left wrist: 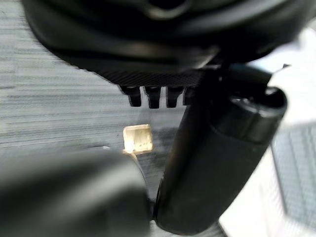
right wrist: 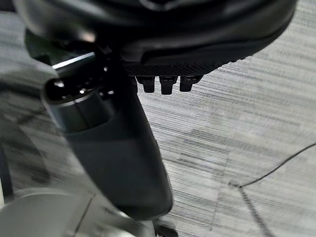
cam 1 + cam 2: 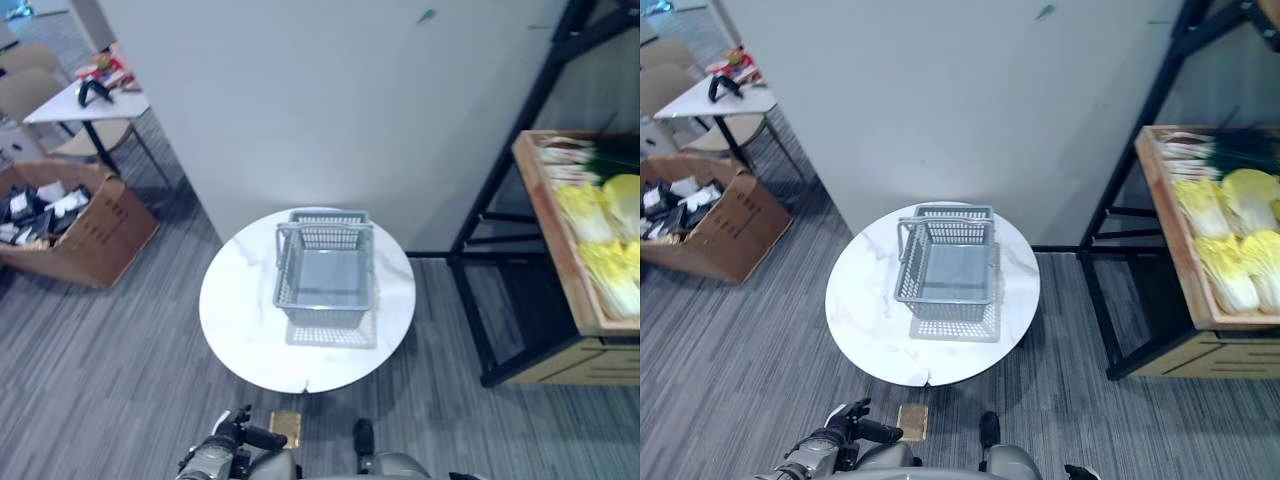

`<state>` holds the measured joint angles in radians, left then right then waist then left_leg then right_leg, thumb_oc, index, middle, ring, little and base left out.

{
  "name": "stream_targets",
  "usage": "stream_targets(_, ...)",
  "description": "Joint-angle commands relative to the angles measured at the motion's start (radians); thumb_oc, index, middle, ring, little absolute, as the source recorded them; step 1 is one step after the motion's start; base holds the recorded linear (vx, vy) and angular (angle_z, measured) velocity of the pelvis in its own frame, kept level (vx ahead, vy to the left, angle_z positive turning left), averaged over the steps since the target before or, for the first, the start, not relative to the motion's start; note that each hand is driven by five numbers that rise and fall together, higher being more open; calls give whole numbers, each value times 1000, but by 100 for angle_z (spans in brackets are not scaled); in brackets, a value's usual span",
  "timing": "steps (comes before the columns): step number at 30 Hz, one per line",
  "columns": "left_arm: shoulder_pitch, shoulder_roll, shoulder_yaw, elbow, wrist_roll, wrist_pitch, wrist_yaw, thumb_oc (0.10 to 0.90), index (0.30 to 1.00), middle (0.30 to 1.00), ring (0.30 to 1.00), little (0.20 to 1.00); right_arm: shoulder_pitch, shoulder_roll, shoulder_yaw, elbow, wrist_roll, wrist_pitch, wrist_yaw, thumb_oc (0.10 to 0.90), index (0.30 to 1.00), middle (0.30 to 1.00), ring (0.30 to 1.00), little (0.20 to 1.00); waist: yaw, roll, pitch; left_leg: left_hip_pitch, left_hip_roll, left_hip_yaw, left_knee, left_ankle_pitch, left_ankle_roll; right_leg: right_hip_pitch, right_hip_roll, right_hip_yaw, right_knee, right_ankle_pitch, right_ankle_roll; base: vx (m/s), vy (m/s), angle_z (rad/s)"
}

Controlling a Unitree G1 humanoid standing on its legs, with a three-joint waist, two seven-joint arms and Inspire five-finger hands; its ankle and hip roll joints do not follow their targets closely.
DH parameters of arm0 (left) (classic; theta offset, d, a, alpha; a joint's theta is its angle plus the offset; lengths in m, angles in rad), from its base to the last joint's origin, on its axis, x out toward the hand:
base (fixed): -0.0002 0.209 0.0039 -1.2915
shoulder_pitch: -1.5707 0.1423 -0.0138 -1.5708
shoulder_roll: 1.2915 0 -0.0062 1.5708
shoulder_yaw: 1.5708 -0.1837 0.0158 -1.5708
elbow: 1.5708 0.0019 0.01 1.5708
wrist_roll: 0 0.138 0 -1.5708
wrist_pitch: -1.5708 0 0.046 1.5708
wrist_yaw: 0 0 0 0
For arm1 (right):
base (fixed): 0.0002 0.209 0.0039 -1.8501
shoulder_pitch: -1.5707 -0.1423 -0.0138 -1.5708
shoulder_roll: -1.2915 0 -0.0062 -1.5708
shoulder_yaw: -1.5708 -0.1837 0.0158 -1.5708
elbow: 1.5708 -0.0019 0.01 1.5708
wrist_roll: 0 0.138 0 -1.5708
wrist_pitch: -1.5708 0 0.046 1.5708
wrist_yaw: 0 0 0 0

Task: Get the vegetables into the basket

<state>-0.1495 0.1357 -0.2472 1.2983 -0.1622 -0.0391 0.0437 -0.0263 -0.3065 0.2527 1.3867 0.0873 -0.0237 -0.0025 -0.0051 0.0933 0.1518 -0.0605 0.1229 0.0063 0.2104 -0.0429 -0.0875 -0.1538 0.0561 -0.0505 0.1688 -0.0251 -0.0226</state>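
1. A grey plastic mesh basket with its handle folded back is sitting empty on a round white marble-look table, ahead of the left hand.
2. Pale yellow-green leafy vegetables are lying in a wooden shelf crate, close together, far right of both hands.
3. The step being judged: a turn toward the crate before reaching.
4. The left hand is being held low, fingers relaxed, nothing gripped.
5. The right hand is hanging over carpet, extended, empty.
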Motion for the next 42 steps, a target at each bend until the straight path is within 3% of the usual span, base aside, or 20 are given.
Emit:
stream_targets(1,28,17,-44,-5,36,-7,11,900,1000,1000,1000,1000,32,16,-4,3,11,9,2,900,1000,1000,1000,1000,-9,-89,9,20,-103,14,-145,120,10,241,-79,55,-179,46,78,114,20,-30)
stream_targets(4,37,15,-68,5,82,-7,11,900,1000,1000,1000,1000,42,11,-14,12,4,8,1,900,1000,1000,1000,1000,-25,-66,-27,106,-97,-1,-290,136,12,247,-70,52,-221,48,85,99,36,-4)
stream_targets(10,52,15,-67,13,95,-7,16,900,1000,1000,1000,1000,54,16,-23,7,14,1,-4,900,1000,1000,1000,1000,-39,-60,-41,124,-96,1,-298,121,10,267,-77,34,-246,47,90,60,42,26)
stream_targets(23,71,20,-43,37,99,-1,29,900,1000,1000,1000,1000,56,33,-26,16,20,5,-9,900,1000,1000,1000,1000,-27,-71,-50,135,-108,5,-298,91,20,276,-102,27,-256,49,114,17,29,-1)
stream_targets(30,74,24,-32,50,102,4,27,900,1000,1000,1000,1000,55,24,-84,20,104,4,-9,900,1000,1000,1000,1000,-31,-76,-55,147,-110,8,-298,80,22,286,-109,33,-256,47,118,15,11,-1)
stream_targets(33,72,33,-24,49,99,7,25,900,1000,1000,1000,1000,39,-27,-160,0,180,-6,-26,900,1000,1000,1000,1000,-33,-78,-60,152,-109,10,-298,74,23,292,-109,35,-256,44,122,38,5,-6)
stream_targets(36,72,41,-20,38,100,9,15,900,1000,1000,1000,1000,20,-134,-245,-93,234,-23,-33,900,1000,1000,1000,1000,-38,-83,-60,152,-109,11,-298,73,23,290,-112,38,-256,46,125,6,16,-7)
stream_targets(40,89,34,-17,16,98,6,0,900,1000,1000,1000,1000,30,-291,-385,-359,244,-74,-86,900,1000,1000,1000,1000,-48,-83,-63,152,-112,10,-298,68,27,288,-116,42,-256,47,131,6,38,-2)
stream_targets(41,94,28,-12,17,97,4,1,900,1000,1000,1000,1000,27,-344,-428,-513,205,-95,-127,900,1000,1000,1000,1000,-49,-83,-64,150,-113,9,-298,67,28,287,-117,41,-255,47,133,3,36,2)
stream_targets(42,94,28,-13,17,97,4,1,900,1000,1000,1000,1000,30,-344,-431,-517,204,-93,-128,900,1000,1000,1000,1000,-49,-83,-64,151,-113,9,-298,67,28,288,-117,41,-255,47,133,0,0,0)
